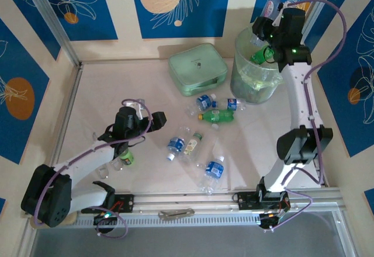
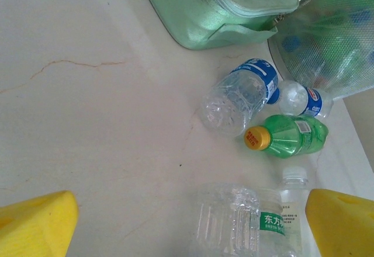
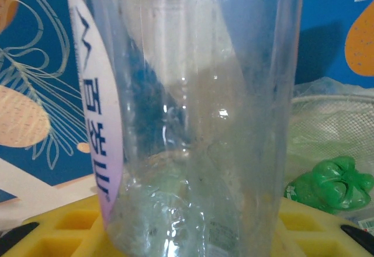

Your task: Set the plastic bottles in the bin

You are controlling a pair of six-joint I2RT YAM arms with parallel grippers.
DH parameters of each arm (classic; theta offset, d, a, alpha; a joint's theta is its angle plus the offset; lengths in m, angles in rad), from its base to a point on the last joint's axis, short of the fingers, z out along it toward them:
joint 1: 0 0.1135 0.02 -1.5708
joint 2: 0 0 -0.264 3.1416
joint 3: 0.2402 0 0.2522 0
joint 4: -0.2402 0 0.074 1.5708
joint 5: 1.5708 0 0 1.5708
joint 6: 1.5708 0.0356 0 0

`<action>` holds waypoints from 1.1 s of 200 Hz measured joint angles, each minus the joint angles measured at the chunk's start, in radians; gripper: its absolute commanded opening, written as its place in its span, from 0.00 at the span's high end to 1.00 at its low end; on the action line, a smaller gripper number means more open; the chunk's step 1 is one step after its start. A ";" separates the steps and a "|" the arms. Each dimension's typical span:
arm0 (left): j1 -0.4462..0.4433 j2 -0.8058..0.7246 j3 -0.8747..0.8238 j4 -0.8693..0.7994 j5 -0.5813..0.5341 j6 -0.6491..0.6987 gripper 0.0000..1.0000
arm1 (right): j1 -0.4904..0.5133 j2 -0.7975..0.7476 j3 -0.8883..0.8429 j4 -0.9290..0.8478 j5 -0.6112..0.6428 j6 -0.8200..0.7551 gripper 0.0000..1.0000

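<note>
My right gripper is shut on a clear plastic bottle and holds it above the far rim of the bin. In the right wrist view that bottle, with a pale label on its left side, stands between the yellow fingers. A green bottle lies inside the bin's liner. My left gripper hangs open over the table. Its yellow fingertips straddle a clear green-labelled bottle without touching it. Beyond lie a blue-labelled bottle, a smaller one and a green yellow-capped bottle.
A flat mint-green case lies left of the bin. More bottles lie mid-table, and a green one sits under the left arm. A metal tool rests on the front rail.
</note>
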 measured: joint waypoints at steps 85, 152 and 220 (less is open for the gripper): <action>0.000 0.000 0.004 -0.028 -0.008 0.029 0.01 | -0.033 0.152 0.035 -0.117 -0.032 0.037 0.41; 0.000 0.027 0.026 -0.027 -0.007 0.029 0.01 | -0.035 0.151 0.057 -0.135 -0.054 0.062 0.19; 0.000 0.028 0.026 -0.027 -0.007 0.029 0.01 | -0.010 -0.015 -0.043 -0.107 -0.053 0.040 0.17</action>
